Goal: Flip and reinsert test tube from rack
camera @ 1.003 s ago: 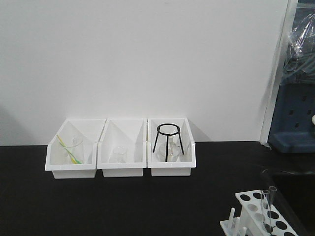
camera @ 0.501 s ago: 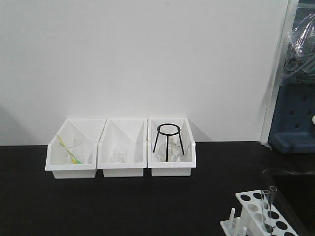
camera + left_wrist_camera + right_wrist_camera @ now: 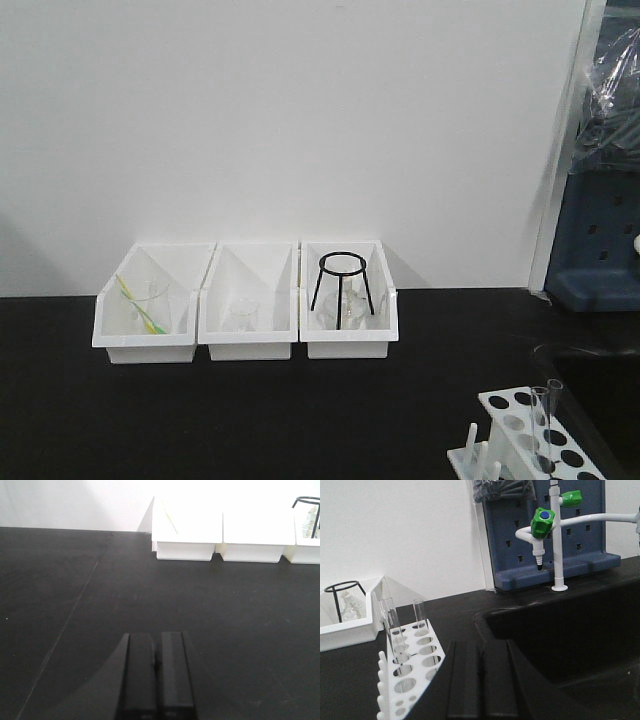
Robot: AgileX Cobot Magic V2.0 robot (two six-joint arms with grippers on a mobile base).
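You have the white plastic test-tube rack [image 3: 412,662] sitting on the black bench top [image 3: 100,590] at the near right corner, just left of the sunken black sink [image 3: 560,635]. Two slim clear glass test tubes stand upright in its holes: the test tube [image 3: 388,625] nearer the row of white pegs [image 3: 381,680], and a second identical tube [image 3: 419,614] just beside it, both rising above the top plate. From the front camera you see the same rack [image 3: 525,435] cut off by the lower edge, with the tubes [image 3: 541,425] side by side.

Your right gripper [image 3: 480,667] hovers near the rack's right side, its black fingers [image 3: 465,680] pressed together with nothing between them. Your left gripper [image 3: 156,662] hangs over bare bench, well apart from the rack, its fingers likewise closed and empty.

Along the back wall you have three white plastic bins [image 3: 247,300] in a row; the right one holds a black wire tripod stand [image 3: 341,290]. A green-handled white tap [image 3: 542,530] stands behind the sink
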